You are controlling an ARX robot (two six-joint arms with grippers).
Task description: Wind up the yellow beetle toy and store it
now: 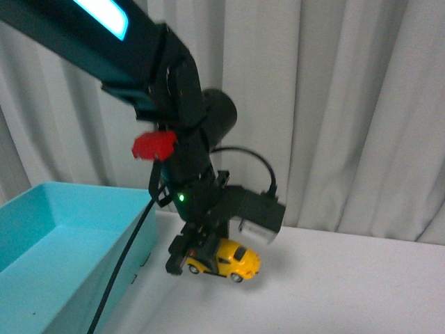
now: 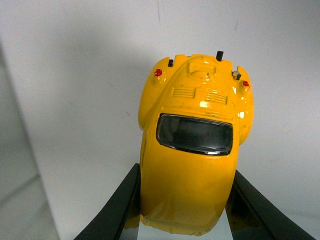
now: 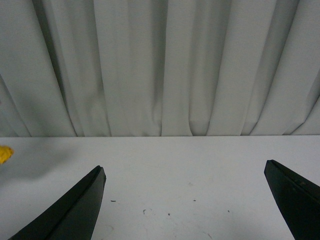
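Observation:
The yellow beetle toy (image 1: 226, 259) is held by my left gripper (image 1: 191, 256) just above or on the white table (image 1: 334, 292), right of the teal bin. In the left wrist view the toy (image 2: 192, 150) sits between the two black fingers (image 2: 117, 205), roof and dark rear window facing the camera, red tail lights at the far end. The left gripper (image 2: 185, 200) is shut on the toy's front half. My right gripper (image 3: 185, 172) is open and empty over the white table, facing the curtain. A yellow speck of the toy (image 3: 4, 154) shows at that view's edge.
A teal bin (image 1: 62, 243) stands at the left of the table, open on top. A pale pleated curtain (image 1: 334, 104) hangs behind the table. The left arm's black cable (image 1: 122, 268) hangs down across the bin's right wall.

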